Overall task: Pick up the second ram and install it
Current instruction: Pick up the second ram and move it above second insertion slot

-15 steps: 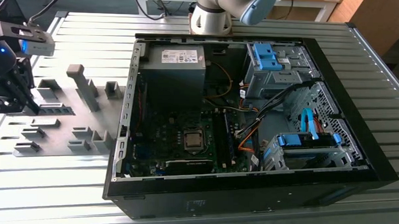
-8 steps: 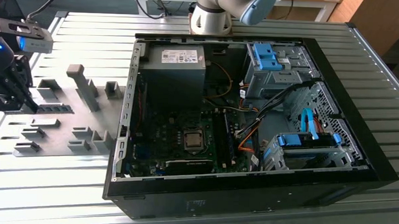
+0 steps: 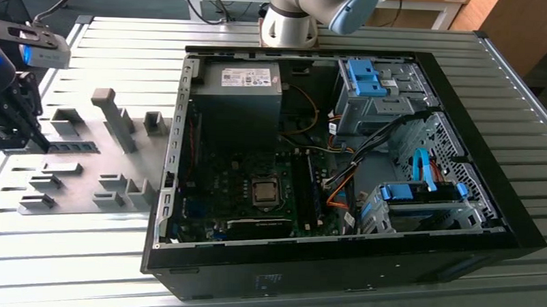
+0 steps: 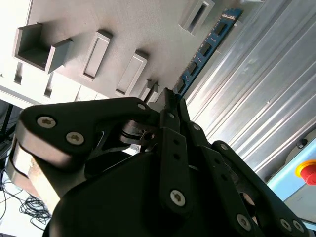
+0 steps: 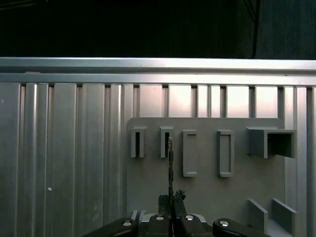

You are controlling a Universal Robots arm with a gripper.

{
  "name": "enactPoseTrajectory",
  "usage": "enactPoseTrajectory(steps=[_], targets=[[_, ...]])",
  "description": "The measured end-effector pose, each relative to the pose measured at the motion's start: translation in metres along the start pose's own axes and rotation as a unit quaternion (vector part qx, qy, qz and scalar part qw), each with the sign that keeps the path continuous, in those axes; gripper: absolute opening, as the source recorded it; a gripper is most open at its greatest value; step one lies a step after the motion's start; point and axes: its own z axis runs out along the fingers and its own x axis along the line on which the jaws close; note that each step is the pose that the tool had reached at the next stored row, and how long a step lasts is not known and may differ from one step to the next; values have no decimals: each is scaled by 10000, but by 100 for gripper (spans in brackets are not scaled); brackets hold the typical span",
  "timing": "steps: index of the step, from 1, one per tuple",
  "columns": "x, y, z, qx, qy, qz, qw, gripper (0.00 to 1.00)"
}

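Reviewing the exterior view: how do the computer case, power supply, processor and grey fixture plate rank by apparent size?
Largest to smallest:
1. computer case
2. grey fixture plate
3. power supply
4. processor
None look alike.

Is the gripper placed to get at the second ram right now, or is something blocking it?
Probably yes. In the second wrist view the gripper looks to have its jaws closed on one end of the second ram, with nothing between them beside the grey fixture plate.
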Motion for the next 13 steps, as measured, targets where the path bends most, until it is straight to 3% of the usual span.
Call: enactPoseTrajectory(steps=[13], targets=[[0,1,-108,0,0,0,10000,14]])
